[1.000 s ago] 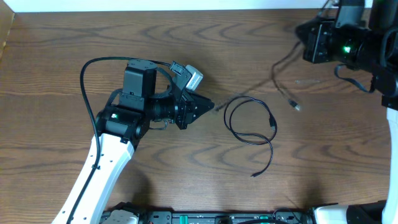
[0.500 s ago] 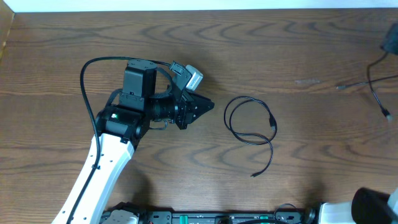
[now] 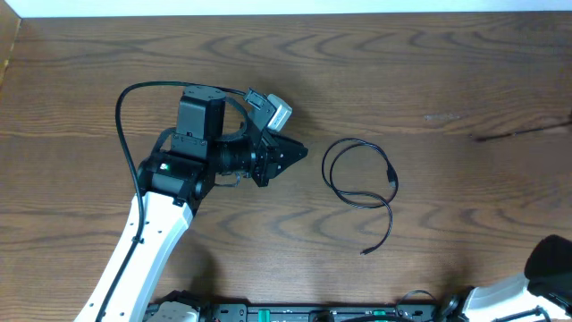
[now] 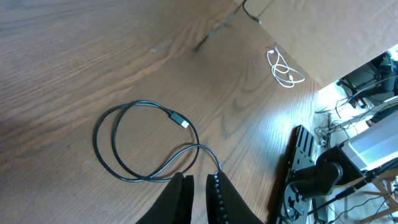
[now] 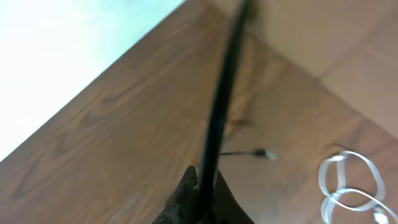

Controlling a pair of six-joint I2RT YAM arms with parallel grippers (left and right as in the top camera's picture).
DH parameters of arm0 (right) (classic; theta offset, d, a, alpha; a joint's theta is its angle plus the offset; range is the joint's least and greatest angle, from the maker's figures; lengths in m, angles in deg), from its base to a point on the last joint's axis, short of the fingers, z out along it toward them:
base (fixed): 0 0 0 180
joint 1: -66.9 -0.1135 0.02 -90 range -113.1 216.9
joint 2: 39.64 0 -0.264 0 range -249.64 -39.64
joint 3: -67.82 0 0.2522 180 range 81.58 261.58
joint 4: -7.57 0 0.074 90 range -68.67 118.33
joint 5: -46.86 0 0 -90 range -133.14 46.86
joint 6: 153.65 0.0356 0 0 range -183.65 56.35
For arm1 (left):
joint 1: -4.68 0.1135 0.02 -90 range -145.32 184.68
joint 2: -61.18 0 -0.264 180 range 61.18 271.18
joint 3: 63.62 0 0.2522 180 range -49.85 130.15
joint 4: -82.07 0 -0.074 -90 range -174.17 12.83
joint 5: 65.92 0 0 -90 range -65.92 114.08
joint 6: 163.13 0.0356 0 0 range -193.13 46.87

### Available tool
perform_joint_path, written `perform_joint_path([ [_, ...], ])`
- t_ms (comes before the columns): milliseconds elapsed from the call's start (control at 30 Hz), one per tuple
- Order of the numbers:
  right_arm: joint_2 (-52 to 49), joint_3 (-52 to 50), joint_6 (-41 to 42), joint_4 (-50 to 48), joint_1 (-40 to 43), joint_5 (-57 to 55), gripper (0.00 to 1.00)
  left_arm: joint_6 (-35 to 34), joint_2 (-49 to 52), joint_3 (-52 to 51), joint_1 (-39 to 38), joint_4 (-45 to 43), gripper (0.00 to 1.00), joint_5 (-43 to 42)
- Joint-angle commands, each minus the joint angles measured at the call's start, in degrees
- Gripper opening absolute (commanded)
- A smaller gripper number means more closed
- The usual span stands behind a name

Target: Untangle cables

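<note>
The left end effector (image 3: 302, 152), slightly open and empty, is pointing straight at the black cable (image 3: 391, 176), which is lying looped on the table (image 3: 89, 54) just ahead of its fingertips. The right end effector (image 5: 200, 186) is clamping a dark cord (image 5: 217, 112) and is standing farther from the loop.

No text, label, brand, number or sign can be read anywhere in the 3 views at this moment.

Overhead looks down; low, slanting left wrist shares the coiled cable (image 3: 391, 176).
</note>
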Motion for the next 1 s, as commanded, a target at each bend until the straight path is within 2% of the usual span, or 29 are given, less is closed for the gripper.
perform_joint_path([
  [0,0.4,2.1,0.7,-0.8,5.4,-1.2,0.01,1.6,0.2,-0.3,-0.1,1.7,0.14,0.1],
  [133,0.4,2.3,0.7,-4.7,9.3,7.6,0.01,4.3,0.2,-0.3,-0.1,3.5,0.14,0.1],
  [400,-2.1,2.3,-0.6,-8.6,9.2,6.8,0.01,4.4,0.2,-0.3,-0.1,4.2,0.14,0.1],
  [567,-6.6,2.3,-4.3,-9.2,9.2,12.3,0.01,4.4,0.2,-0.3,-0.1,4.2,0.14,0.1],
  [967,-14.1,2.2,-5.2,-5.8,9.7,0.5,0.01,4.3,0.2,-0.3,-0.1,4.2,0.14,0.1],
])
